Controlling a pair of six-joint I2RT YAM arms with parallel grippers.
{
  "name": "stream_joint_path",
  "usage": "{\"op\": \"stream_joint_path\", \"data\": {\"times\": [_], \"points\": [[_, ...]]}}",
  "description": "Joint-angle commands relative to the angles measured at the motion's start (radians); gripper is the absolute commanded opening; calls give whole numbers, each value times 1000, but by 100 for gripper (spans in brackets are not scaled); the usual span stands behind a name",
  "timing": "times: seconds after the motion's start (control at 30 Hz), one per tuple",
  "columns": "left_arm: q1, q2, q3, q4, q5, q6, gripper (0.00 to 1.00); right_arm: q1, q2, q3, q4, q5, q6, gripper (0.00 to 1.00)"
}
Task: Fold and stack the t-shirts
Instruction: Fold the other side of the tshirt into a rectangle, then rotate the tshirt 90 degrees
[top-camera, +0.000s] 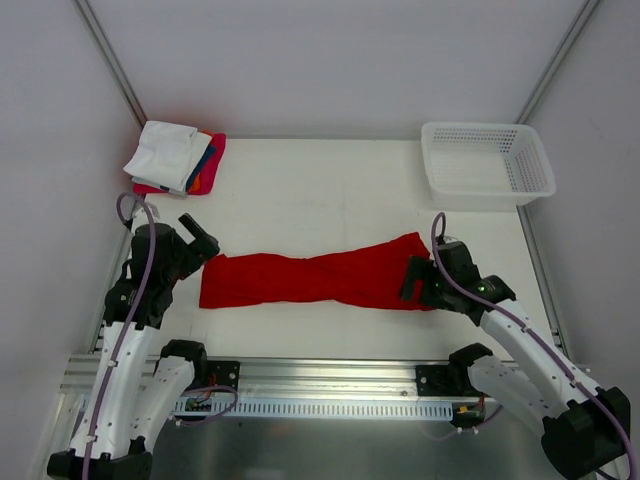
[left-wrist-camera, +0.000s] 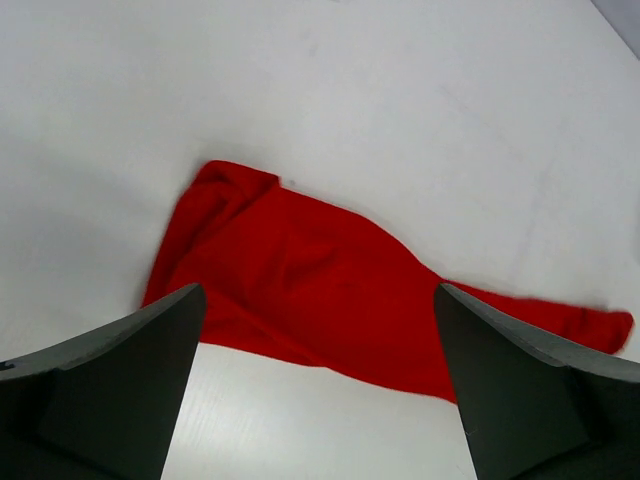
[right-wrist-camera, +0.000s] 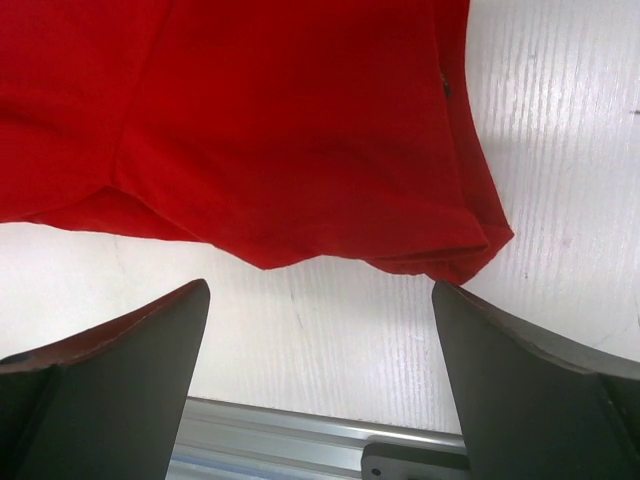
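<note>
A bright red t-shirt (top-camera: 320, 278) lies folded into a long band across the middle of the white table. It partly fills the left wrist view (left-wrist-camera: 330, 290) and the right wrist view (right-wrist-camera: 290, 130). My left gripper (top-camera: 200, 240) is open and empty just off the shirt's left end. My right gripper (top-camera: 418, 280) is open and empty over the shirt's right end, near its front edge. A stack of folded shirts (top-camera: 178, 158), white on top with blue, orange and pink-red under it, sits at the back left corner.
A white plastic mesh basket (top-camera: 487, 163) stands at the back right. The table's front rail (right-wrist-camera: 300, 440) lies just below the right gripper. Side rails edge the table left and right.
</note>
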Motion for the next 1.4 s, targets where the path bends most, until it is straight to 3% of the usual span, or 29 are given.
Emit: {"op": "stream_joint_path", "data": {"times": [0.0, 0.1, 0.17, 0.3, 0.33, 0.43, 0.6, 0.77, 0.93, 0.97, 1.07, 1.1, 1.17, 1.37], "points": [[-6, 74, 33, 131, 273, 105, 99, 13, 55, 133, 1, 12, 9, 97], [-23, 213, 53, 239, 480, 186, 99, 29, 107, 213, -16, 24, 4, 93], [-80, 326, 85, 277, 519, 218, 99, 32, 121, 256, -23, 52, 1, 88], [-164, 502, 133, 358, 614, 295, 99, 33, 155, 261, 7, 38, 9, 64], [-177, 539, 144, 371, 651, 303, 99, 36, 167, 253, 12, 38, 15, 44], [-236, 678, 208, 382, 671, 335, 99, 45, 205, 186, 65, 26, 41, 0], [-373, 933, 360, 386, 738, 407, 99, 67, 213, 84, 136, 44, 92, 1], [-517, 1195, 579, 391, 919, 450, 99, 85, 134, 17, 132, 92, 119, 1], [-594, 1405, 815, 388, 1057, 427, 99, 90, 103, 20, 70, 130, 127, 0], [-606, 1424, 838, 386, 1073, 429, 99, 96, 88, 20, 58, 140, 136, 1], [-654, 1475, 901, 377, 1185, 435, 99, 134, -3, 18, 14, 189, 172, 28], [-664, 1485, 911, 377, 1227, 435, 99, 147, -24, 26, -3, 198, 178, 64], [-689, 1524, 931, 372, 1269, 430, 99, 154, -83, 53, -71, 238, 187, 99], [-756, 1639, 938, 368, 1354, 429, 96, 160, -181, 81, -175, 265, 195, 100]]}}
